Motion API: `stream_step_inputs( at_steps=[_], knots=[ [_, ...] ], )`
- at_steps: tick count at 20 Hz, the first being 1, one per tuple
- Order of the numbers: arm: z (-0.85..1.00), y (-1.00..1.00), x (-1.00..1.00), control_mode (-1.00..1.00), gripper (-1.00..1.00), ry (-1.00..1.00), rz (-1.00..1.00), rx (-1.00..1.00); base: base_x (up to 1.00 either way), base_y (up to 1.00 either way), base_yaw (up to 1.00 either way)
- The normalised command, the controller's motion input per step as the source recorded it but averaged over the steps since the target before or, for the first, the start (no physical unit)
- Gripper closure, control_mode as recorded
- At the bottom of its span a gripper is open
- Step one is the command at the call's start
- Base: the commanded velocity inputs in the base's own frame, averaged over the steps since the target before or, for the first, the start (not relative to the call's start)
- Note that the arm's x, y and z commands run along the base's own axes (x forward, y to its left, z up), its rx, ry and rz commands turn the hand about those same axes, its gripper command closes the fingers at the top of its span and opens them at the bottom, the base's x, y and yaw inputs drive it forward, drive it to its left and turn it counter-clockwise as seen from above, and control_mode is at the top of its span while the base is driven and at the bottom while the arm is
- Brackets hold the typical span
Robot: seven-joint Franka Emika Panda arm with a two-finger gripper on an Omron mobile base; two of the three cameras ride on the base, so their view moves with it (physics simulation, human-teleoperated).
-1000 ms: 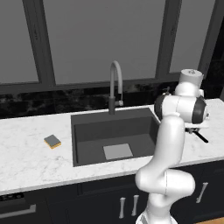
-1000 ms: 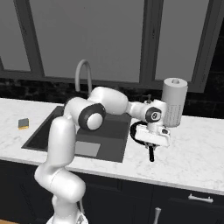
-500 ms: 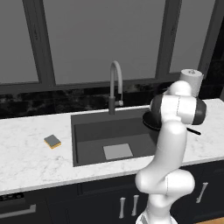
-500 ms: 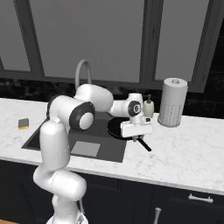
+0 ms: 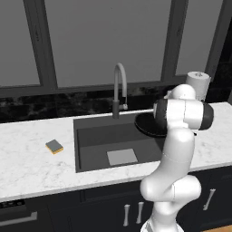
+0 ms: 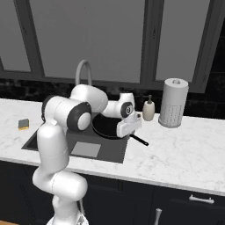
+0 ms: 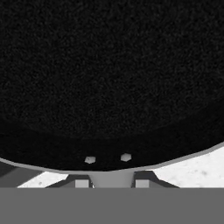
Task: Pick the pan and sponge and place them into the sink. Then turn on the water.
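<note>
The black pan [image 5: 146, 124] hangs over the right end of the sink [image 5: 90, 136], its round body [image 6: 107, 126] above the basin and its dark handle [image 6: 139, 140] pointing out over the counter. My gripper [image 6: 127, 128] is shut on the pan's handle where it meets the bowl. In the hand view the pan [image 7: 109, 87] spreads wide and black above my gripper [image 7: 111, 183]. The sponge [image 5: 54, 146], grey over yellow, lies on the counter left of the sink [image 6: 113, 148]; it is also small at the far left [image 6: 23, 124]. The arched faucet [image 5: 118, 86] shows no stream.
A flat light-grey plate [image 5: 122, 157] lies on the sink floor, also seen beside my arm [image 6: 85, 149]. A paper towel roll [image 6: 172, 102] and a soap bottle [image 6: 148, 109] stand on the back right of the counter. White marble extends to both sides.
My arm has swung left, carrying the pan from above the right counter near the paper towel roll to over the sink's right end. The sponge has stayed put.
</note>
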Motion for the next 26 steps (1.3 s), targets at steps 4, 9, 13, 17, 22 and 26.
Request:
stream_step_inputs(
  at_steps=[4,9,13,17,22,26],
  knots=[
    [-0.01,0.26,0.36,-1.0,1.0,0.02,0.31,0.27,0.0,0.0,0.0],
    [-0.2,0.6,0.28,-1.0,1.0,0.04,0.23,0.06,0.0,0.0,0.0],
    [-0.22,0.66,0.21,-1.0,1.0,0.05,0.18,0.0,0.0,0.0,0.0],
    [-0.09,0.54,0.06,-1.0,1.0,0.05,0.12,0.01,0.0,0.0,0.0],
    [-0.15,0.6,0.14,-1.0,1.0,0.04,0.04,0.0,0.0,0.0,0.0],
    [-0.35,0.45,0.11,-1.0,1.0,-0.01,0.0,0.0,0.0,0.0,0.0]
  ],
)
